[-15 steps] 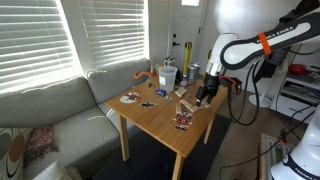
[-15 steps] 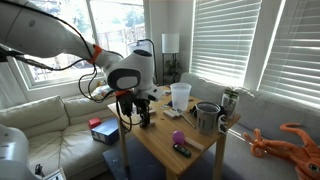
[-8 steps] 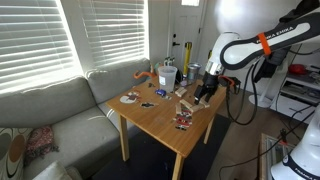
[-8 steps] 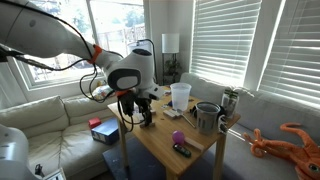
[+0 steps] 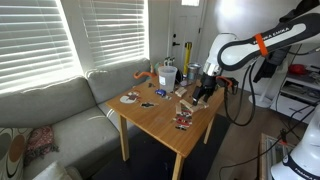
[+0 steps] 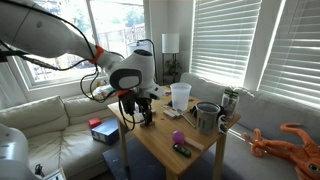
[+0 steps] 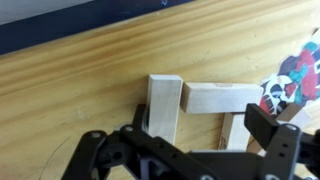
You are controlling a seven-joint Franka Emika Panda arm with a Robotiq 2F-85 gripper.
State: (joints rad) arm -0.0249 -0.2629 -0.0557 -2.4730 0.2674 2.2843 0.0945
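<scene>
Your claw (image 7: 185,152) hangs wide and empty; the wooden blocks (image 7: 166,108) at twelve o'clock are not yet gripped.

text: none legible | labels: none legible | numbers: none legible

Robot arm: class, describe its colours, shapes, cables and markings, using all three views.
The arm is white with rounded, bulging joints and an orange band; dark lettering runs along its upper link. The pincer is black, with angular fingers in the wrist view. Black cables hang beside it.
</scene>
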